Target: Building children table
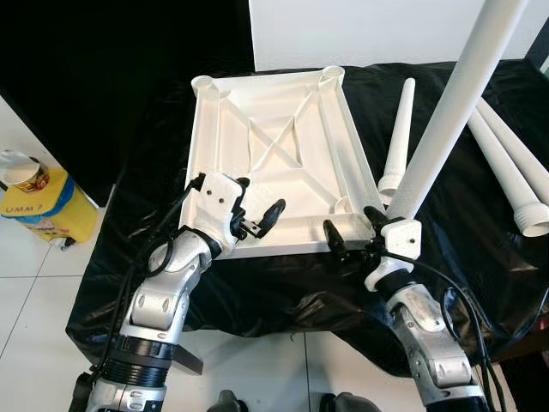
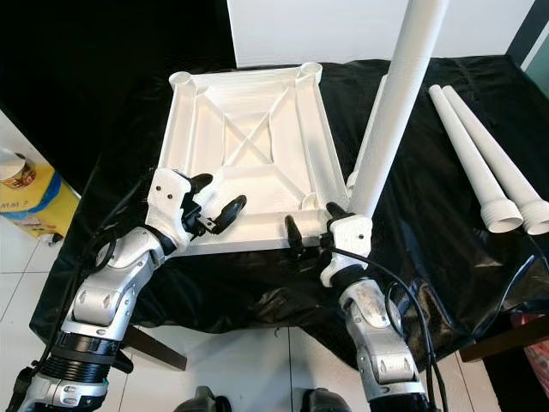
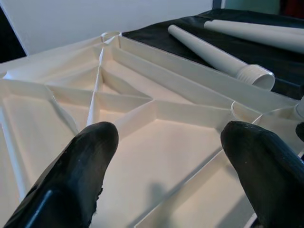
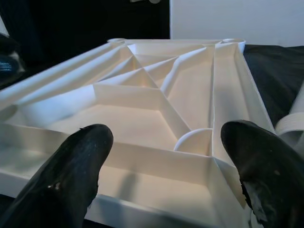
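Left eye view: the upturned table top lies ribs-up on the black cloth. An upright leg rises just beside my right gripper, its foot hidden behind my wrist, so I cannot tell what supports it. I judge it may topple if that wrist shifts.

Right eye view: both forearms reach forward and both grippers hover over the near edge. The left gripper is spread and empty. Two spare legs lie close together on the right.

Left wrist view: my fingers stand wide over the ribbed panel, gripping nothing.

Right wrist view: the jaws gape towards an empty corner socket. A misaligned leg could jam there.
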Available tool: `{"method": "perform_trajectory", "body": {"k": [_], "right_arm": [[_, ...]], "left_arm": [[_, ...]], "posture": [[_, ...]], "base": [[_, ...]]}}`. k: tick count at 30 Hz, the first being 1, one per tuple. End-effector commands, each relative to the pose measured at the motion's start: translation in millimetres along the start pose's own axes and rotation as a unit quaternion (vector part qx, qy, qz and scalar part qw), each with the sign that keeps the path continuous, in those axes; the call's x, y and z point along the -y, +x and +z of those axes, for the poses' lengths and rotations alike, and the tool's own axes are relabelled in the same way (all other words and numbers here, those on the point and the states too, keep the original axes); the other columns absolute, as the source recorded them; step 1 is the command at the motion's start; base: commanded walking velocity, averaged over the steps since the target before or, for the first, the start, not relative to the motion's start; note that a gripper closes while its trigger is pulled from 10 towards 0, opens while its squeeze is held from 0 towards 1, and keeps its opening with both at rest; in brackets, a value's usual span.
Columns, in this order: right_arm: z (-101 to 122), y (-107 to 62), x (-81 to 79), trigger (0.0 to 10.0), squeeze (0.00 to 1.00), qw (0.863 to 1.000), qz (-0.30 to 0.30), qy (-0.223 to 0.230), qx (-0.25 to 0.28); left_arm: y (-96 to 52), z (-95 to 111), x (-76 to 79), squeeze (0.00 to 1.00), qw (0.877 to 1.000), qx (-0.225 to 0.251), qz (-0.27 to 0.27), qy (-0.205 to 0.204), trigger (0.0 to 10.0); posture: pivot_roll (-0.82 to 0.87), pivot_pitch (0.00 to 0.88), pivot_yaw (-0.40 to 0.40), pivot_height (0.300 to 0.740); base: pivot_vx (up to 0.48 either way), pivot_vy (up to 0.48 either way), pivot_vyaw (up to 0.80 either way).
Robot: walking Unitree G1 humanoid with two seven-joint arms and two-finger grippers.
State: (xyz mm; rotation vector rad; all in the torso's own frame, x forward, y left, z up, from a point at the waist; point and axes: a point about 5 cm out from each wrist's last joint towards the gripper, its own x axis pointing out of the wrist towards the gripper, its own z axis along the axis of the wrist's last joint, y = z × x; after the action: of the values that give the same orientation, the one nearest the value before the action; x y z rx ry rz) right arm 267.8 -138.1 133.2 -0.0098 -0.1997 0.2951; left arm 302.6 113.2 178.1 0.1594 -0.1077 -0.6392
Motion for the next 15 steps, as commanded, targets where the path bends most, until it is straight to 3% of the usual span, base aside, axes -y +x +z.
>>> {"method": "perform_trajectory", "body": {"k": [1,3,4,8,15], "right_arm": [[-5,-3.5,11.8,10.0,0.0,1.0,-0.028,-0.001,-0.009],[-7,-3.2,34.8,10.0,0.0,0.998,-0.06,-0.018,-0.015],[-7,-3.2,34.8,10.0,0.0,0.998,-0.06,-0.018,-0.015],[-7,-5.2,59.3,10.0,0.0,0.995,-0.091,-0.039,-0.02],[-7,-3.7,53.6,10.0,0.0,0.996,-0.078,-0.036,-0.015]], "left_arm": [[-4.7,-5,-17.9,0.0,0.987,-0.007,0.163,0.002,10.0],[-4.3,-8,-21.1,0.0,0.984,-0.01,0.176,0.0,10.0],[-4.3,-8,-21.1,0.0,0.984,-0.01,0.176,0.0,10.0],[-3.4,-11,-27.1,0.0,0.982,-0.011,0.191,0.005,10.0],[-1.9,-11,-26.3,0.0,0.983,-0.012,0.185,0.006,10.0]], "posture": [[0.02,0.111,0.033,0.74],[0.02,0.108,0.03,0.74],[0.02,0.108,0.03,0.74],[0.02,0.108,0.031,0.74],[0.02,0.107,0.028,0.74]], "base": [[0.0,0.0,0.0],[0.0,0.0,0.0],[0.0,0.0,0.0],[0.0,0.0,0.0],[0.0,0.0,0.0]]}}
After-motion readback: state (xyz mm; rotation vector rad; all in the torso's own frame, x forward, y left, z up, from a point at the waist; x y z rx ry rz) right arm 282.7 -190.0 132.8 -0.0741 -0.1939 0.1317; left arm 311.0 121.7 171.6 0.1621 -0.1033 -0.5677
